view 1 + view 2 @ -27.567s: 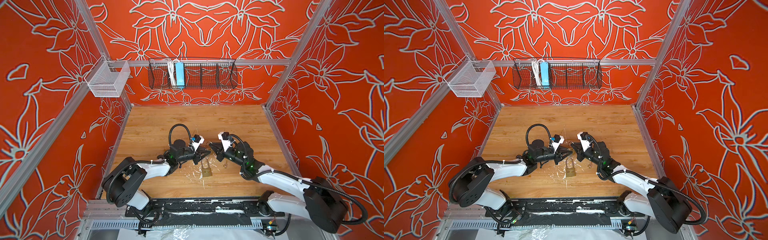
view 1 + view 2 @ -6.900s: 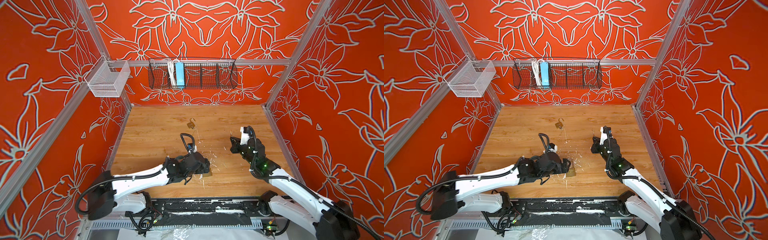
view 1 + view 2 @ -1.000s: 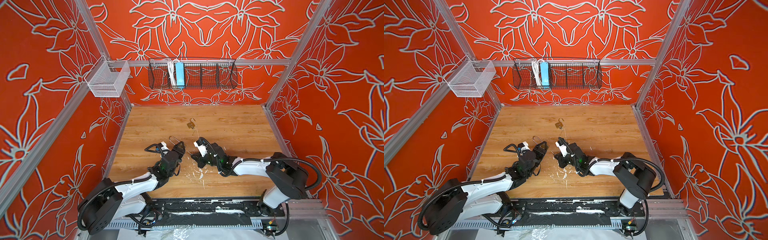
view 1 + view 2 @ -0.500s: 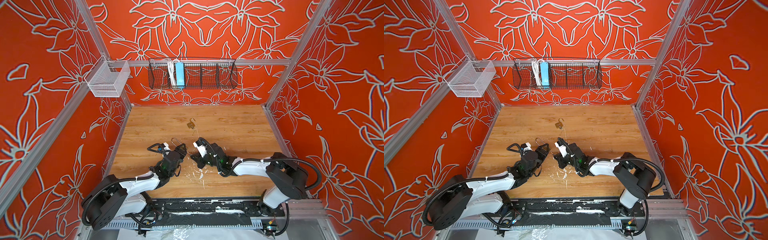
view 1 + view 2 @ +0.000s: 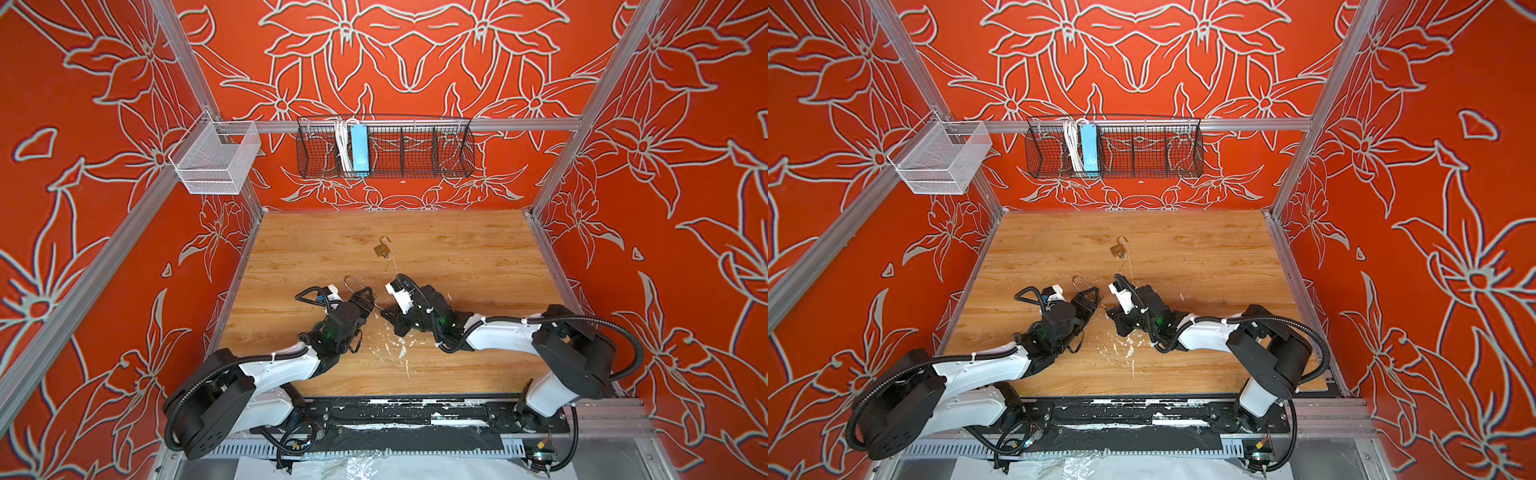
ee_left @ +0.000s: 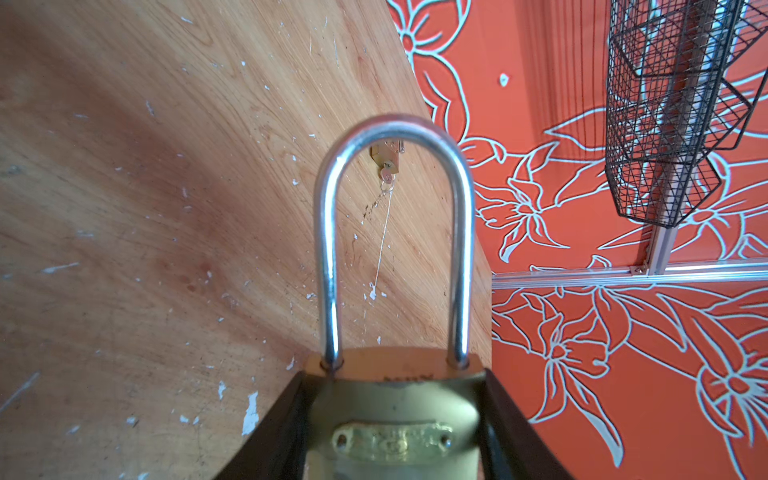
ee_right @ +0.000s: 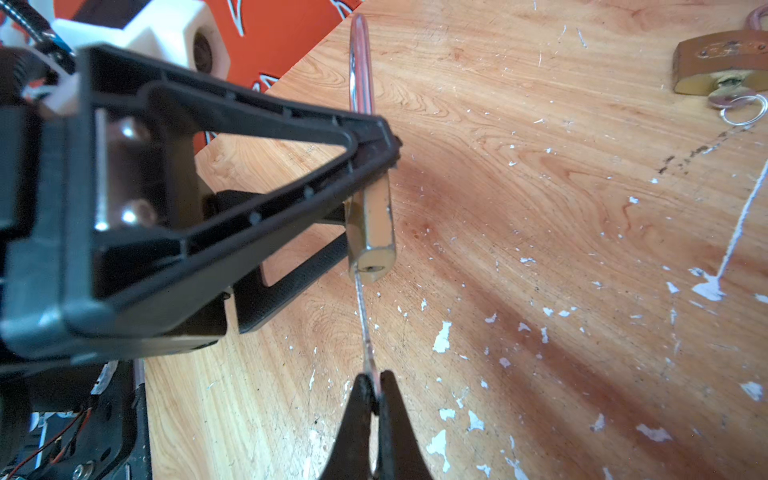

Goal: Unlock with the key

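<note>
Right gripper (image 7: 372, 390) is recorded closed tight on the bow of a thin silver metal key (image 7: 365, 328). The key's blade is aimed at, and appears to touch, the keyway in the bottom face of the brass padlock with a steel shackle (image 7: 371, 224), which is clamped by its body between the jaws of the left gripper (image 6: 397, 390), with both shackle legs seated. Insertion is judged to be the step in hand: the blade is to be kept in line, pushed home, then turned while the body is held firm. A second small brass padlock (image 5: 380, 249), with a key in it, is noted lying well beyond on the scratched wooden table (image 5: 457, 257).
</note>
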Robot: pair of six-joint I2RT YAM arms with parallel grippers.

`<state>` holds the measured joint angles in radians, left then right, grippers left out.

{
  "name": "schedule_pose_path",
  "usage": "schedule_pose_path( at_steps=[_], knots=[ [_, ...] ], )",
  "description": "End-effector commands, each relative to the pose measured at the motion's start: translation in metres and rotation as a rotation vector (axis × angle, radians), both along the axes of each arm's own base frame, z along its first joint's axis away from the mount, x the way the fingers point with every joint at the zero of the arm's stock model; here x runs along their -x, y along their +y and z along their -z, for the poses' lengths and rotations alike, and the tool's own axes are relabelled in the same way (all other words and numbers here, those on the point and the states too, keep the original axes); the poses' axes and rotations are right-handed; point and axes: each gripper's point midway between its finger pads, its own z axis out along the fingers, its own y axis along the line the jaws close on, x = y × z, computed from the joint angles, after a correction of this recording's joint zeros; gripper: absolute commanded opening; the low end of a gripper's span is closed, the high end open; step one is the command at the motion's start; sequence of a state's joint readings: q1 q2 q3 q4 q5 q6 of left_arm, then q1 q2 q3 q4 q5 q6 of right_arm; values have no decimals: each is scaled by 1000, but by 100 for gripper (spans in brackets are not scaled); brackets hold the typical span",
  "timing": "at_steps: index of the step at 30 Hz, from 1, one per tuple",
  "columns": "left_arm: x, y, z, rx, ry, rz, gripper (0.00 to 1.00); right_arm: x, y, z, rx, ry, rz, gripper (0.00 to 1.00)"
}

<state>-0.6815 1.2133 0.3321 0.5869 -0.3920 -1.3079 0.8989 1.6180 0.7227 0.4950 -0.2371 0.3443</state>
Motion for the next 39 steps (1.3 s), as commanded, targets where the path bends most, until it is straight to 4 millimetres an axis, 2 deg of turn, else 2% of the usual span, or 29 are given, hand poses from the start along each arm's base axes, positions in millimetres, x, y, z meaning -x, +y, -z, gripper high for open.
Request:
schedule_pose_path(
  at_steps=[1, 15, 28, 39],
  knots=[
    [-9, -9, -33, 86, -90, 3, 0, -1, 9, -9, -14, -15, -16, 0],
    [-7, -9, -39, 107, -100, 6, 0, -3, 8, -6, 4, -12, -2, 0],
    [-9, -18, -31, 104, -70, 41, 0, -10, -2, -12, 14, -32, 50, 0],
    [-12, -27, -17, 101, -34, 64, 0, -10, -6, -19, -1, -44, 60, 0]
  ],
)
